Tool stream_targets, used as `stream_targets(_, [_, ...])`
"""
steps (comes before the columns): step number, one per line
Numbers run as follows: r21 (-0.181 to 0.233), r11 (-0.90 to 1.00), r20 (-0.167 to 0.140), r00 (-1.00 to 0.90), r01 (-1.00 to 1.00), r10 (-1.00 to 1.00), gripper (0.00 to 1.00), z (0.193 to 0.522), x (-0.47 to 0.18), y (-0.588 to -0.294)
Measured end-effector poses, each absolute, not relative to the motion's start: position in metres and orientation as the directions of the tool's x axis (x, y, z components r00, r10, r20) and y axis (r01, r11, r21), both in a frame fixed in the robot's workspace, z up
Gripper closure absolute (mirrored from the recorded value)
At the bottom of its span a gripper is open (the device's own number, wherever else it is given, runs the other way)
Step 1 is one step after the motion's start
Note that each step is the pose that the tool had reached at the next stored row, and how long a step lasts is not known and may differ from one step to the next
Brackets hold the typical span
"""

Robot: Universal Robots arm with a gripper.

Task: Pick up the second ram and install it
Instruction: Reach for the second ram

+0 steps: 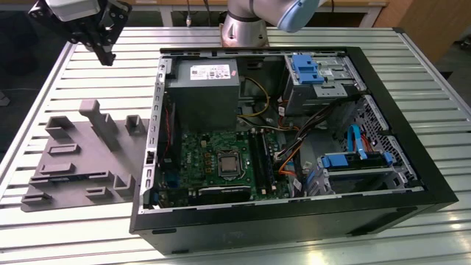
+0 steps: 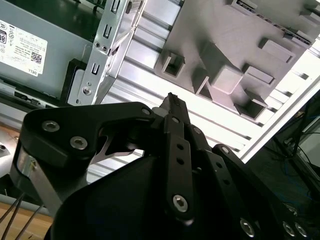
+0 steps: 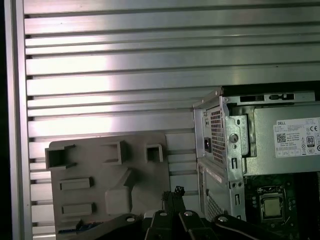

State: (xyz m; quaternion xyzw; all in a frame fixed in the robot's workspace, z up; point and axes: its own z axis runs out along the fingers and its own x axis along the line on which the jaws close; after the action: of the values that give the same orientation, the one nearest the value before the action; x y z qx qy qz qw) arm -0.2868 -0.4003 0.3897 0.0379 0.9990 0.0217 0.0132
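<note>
Exterior view: the tool (image 1: 108, 58) hangs high over the far corner of the slatted table (image 1: 88, 77) on this view's left, its fingers pressed together with nothing between them. Bare slats lie open beneath it. Nearer the camera sits the grey tray (image 1: 81, 160), its upright blocks standing well below the tool. The tray's edge lies just beside the metal wall of the open computer case (image 1: 294, 226), with a narrow strip of slats between them. In the first wrist view the second ram (image 3: 75, 230) stands on its long edge in the tray, a thin dark blue-green strip in the part farthest from the tool.
</note>
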Motion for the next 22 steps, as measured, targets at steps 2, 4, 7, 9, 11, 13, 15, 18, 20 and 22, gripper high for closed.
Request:
stream_targets(2, [0.044,0.996,-0.025,-0.997,0.075,0.076,0.89,0.390,-0.288,-0.400])
stream_targets(4, [0.044,0.996,-0.025,-0.997,0.075,0.076,0.89,0.390,-0.289,-0.400])
stream_targets(7, [0.044,0.996,-0.025,-0.997,0.075,0.076,0.89,0.389,-0.291,-0.400])
stream_targets(9, [0.044,0.996,-0.025,-0.997,0.075,0.076,0.89,0.389,-0.293,-0.400])
stream_targets(11, [0.044,0.996,-0.025,-0.997,0.075,0.076,0.89,0.389,-0.294,-0.400])
stream_targets(13, [0.044,0.996,-0.025,-0.997,0.075,0.076,0.89,0.389,-0.295,-0.400])
stream_targets(15, [0.044,0.996,-0.025,-0.997,0.075,0.076,0.89,0.389,-0.297,-0.400])
stream_targets(18, [0.044,0.996,-0.025,-0.997,0.075,0.076,0.89,0.389,-0.299,-0.400])
stream_targets(20, [0.044,0.996,-0.025,-0.997,0.075,0.076,0.89,0.389,-0.301,-0.400])
stream_targets(22, [0.044,0.996,-0.025,-0.997,0.075,0.076,0.89,0.389,-0.302,-0.400])
